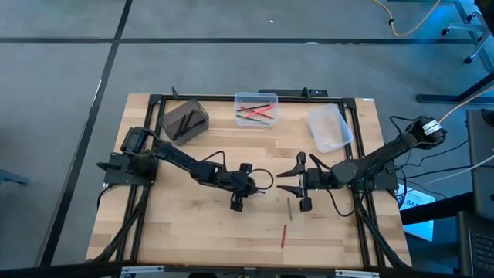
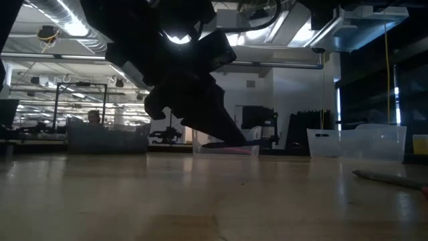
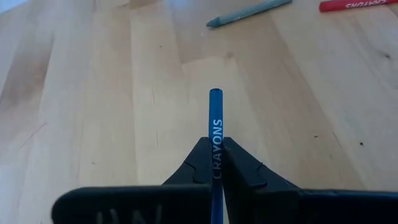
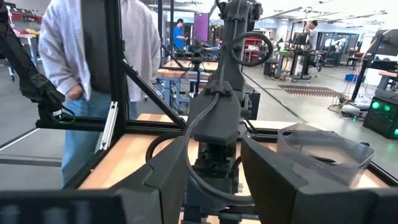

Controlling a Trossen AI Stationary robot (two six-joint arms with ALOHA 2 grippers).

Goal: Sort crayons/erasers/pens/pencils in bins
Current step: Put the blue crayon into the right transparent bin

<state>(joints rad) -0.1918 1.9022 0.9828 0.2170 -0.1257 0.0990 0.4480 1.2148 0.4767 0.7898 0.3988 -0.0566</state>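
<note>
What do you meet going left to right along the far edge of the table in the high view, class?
Dark grey bin → clear bin with red and pink sticks inside → whitish bin.

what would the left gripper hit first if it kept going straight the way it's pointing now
Most likely bare table. The left gripper, shut on a blue crayon, points across open wood. The grey crayon and red crayon lie farther on and off to one side, though depth is hard to judge.
</note>
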